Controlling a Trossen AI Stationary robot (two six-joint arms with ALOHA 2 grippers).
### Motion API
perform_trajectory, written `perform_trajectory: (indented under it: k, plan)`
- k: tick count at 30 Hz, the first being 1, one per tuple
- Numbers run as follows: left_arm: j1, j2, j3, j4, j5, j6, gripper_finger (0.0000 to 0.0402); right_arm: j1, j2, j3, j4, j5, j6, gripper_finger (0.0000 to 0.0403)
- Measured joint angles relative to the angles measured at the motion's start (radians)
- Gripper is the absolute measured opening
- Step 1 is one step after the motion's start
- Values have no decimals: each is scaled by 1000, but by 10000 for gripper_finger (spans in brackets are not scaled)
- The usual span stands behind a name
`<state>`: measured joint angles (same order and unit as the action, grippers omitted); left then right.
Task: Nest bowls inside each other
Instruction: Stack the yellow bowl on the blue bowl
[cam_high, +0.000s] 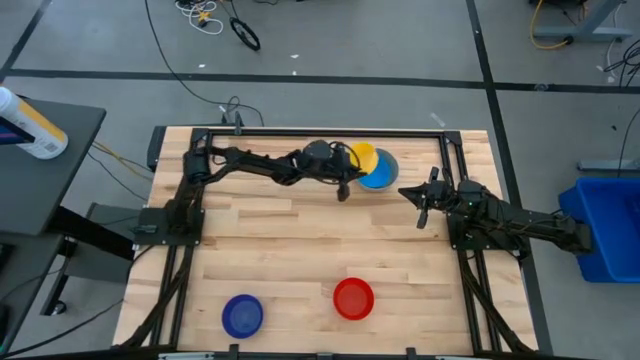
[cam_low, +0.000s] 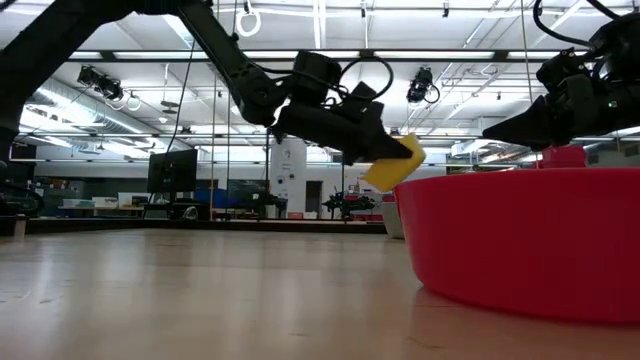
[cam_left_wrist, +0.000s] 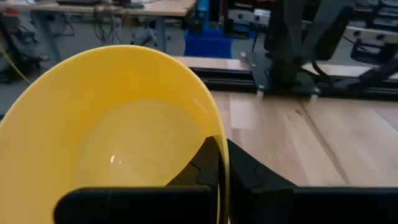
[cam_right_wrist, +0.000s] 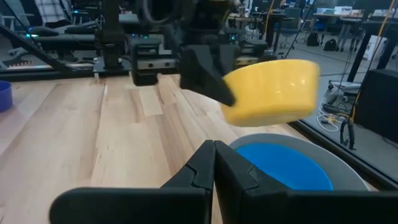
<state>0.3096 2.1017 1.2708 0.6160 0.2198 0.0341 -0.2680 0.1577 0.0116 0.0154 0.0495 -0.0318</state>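
Above the far desk edge: left gripper (cam_high: 345, 187) fingers clamp yellow bowl (cam_high: 362, 156) rim, held tilted over light-blue bowl (cam_high: 379, 172) nested in grey bowl (cam_right_wrist: 348, 169) | right gripper (cam_high: 421, 208) closed, empty, beside | advice: level, centre, lower before release | red bowl (cam_high: 353, 298), dark-blue bowl (cam_high: 241, 314) near front | no legible writing

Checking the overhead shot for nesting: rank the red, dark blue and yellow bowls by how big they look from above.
1. red bowl and dark blue bowl: look alike.
2. yellow bowl: smaller, but tilted and partly hidden by the left gripper.
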Motion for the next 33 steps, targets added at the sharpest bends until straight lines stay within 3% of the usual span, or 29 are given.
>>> perform_trajectory:
  k: [9,18,29,33]
  plan:
    - [-1,-5,51,51,97,6,6,0,0,0,0,2,-1,13]
    - [5,139,121,131,151,-71,6,0,0,0,0,-1,8,13]
    - [10,160,281,-238,114,54,6,0,0,0,0,0,10,13]
    - [12,159,296,-295,99,98,6,0,0,0,0,0,10,13]
